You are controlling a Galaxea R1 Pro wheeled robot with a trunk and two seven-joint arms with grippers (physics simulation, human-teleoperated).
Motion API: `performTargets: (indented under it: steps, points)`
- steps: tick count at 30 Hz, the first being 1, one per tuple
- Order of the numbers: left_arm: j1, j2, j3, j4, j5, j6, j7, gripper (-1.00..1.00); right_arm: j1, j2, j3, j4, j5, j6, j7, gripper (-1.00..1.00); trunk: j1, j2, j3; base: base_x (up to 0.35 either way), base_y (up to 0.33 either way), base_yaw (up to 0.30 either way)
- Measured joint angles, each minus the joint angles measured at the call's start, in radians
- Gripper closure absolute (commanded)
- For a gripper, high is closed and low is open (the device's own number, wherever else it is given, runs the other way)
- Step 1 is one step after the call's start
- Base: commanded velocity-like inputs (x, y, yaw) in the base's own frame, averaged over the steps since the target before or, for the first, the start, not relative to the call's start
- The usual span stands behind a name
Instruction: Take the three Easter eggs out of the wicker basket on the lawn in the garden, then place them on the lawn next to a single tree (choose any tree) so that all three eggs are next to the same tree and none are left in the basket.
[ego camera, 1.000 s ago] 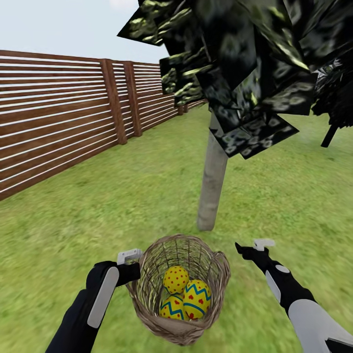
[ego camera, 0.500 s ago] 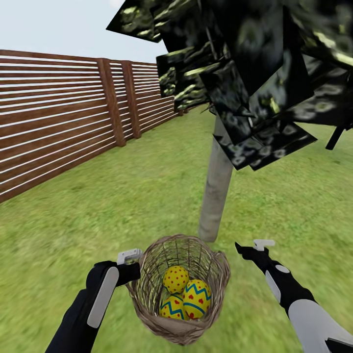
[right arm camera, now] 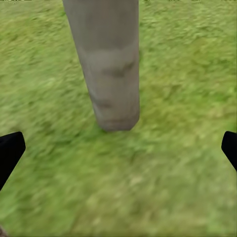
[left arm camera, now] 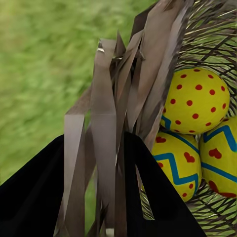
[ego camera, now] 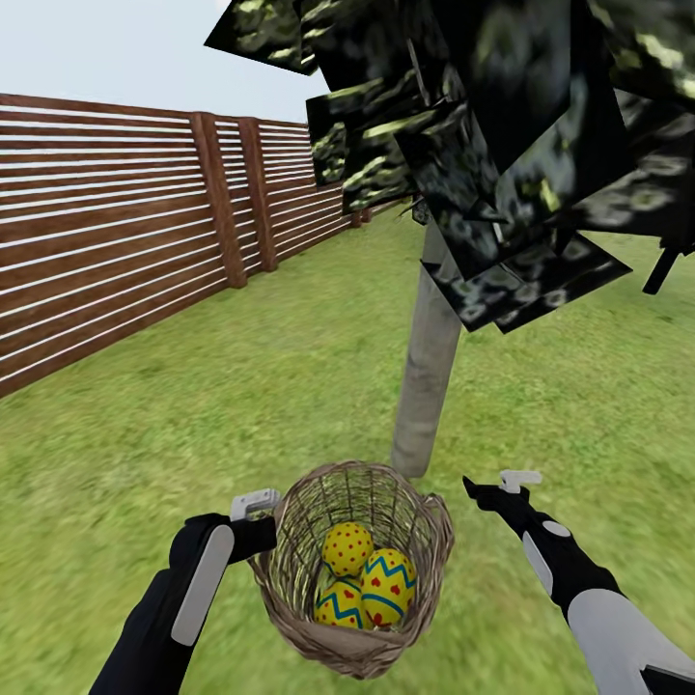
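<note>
The wicker basket (ego camera: 352,579) hangs in front of me, low in the head view, with my left gripper (ego camera: 265,526) shut on its rim. The left wrist view shows black fingers (left arm camera: 153,192) clamped on either side of the wicker rim (left arm camera: 111,123). Three yellow Easter eggs lie inside: a red-dotted one (ego camera: 347,547) (left arm camera: 197,101), and two with blue zigzags and red hearts (ego camera: 388,586) (ego camera: 340,606) (left arm camera: 175,163). My right gripper (ego camera: 490,486) (right arm camera: 118,150) is open and holds nothing; it points at the base of the tree trunk (ego camera: 428,367) (right arm camera: 106,64) just beyond the basket.
Mottled green lawn (ego camera: 193,415) spreads all around. A brown slat fence (ego camera: 116,241) runs along the left. The tree's dark jagged leaf planes (ego camera: 502,145) hang low over the upper right, and a second dark canopy (ego camera: 666,261) stands at the far right.
The view has advanced toward the tree: the trunk and canopy look nearer and larger. The arms, basket and eggs keep their places in the picture.
</note>
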Motion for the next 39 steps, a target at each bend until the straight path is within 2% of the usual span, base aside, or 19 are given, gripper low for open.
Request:
performTargets:
  steps: [26,34,37,39]
  points:
    - [0.000,0.002,0.002,0.000,-0.001,0.000,0.000,1.00,0.000,-0.002,0.000,0.001,-0.001,0.003,0.003,-1.00,0.100,-0.182,-0.081,0.000,0.000,0.000]
    - [0.000,0.003,0.005,-0.001,-0.002,0.000,0.001,1.00,0.000,-0.002,0.000,0.002,-0.001,0.003,0.003,-1.00,0.100,-0.182,-0.082,0.000,0.000,0.000]
    - [0.000,0.003,0.030,0.000,0.011,-0.002,0.001,1.00,0.000,-0.001,0.000,0.002,-0.001,0.003,0.002,-1.00,0.100,-0.182,-0.082,0.106,0.103,0.000]
    - [0.000,0.002,0.040,0.000,-0.001,0.001,0.001,1.00,0.000,-0.002,0.000,0.002,-0.001,0.002,0.002,-1.00,0.099,-0.182,-0.082,0.215,0.206,0.000]
